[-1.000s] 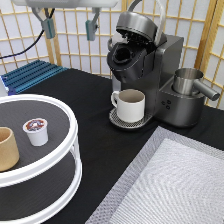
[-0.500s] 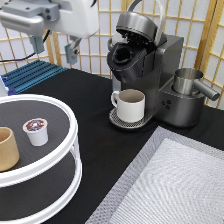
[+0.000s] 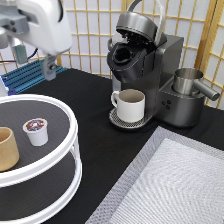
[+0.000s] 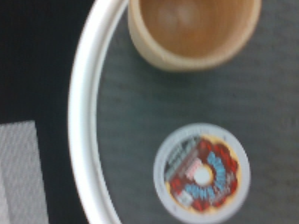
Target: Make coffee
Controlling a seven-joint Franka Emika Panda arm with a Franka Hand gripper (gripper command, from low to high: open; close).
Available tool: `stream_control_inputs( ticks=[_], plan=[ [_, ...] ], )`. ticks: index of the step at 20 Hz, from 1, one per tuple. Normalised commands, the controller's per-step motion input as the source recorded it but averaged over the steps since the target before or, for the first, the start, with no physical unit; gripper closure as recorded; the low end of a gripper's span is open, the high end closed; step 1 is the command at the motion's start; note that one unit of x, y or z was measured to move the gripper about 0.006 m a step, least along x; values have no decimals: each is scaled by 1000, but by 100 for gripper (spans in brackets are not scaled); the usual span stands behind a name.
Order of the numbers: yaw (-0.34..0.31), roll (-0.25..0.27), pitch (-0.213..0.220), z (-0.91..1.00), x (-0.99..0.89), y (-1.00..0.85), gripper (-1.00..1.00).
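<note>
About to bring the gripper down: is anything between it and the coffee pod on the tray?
Nothing visible. The gripper hangs open above the round tray, and the coffee pod stands upright in the open below it. The tan cup stands beside the pod toward the exterior view's left, apart from it.

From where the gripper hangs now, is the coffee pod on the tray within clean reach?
Probably yes. The gripper hangs open above the tray, and the coffee pod stands apart from the tan cup with nothing over it.

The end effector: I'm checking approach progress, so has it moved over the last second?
Yes. The end effector has shifted toward the exterior view's left, away from the coffee machine, now above the tiered tray holding the coffee pod.
</note>
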Motion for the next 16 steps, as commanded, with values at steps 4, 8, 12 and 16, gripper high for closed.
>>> stream_control_inputs(
  ticks=[4,8,12,16],
  plan=[
    [-35,-97,-55,-304,-183,-3,-100],
    [-12,-82,-88,-286,-151,-6,-100],
    [-2,-69,-66,-367,-80,-38,-100],
    [8,-105,-42,-403,-76,0,-100]
  ],
)
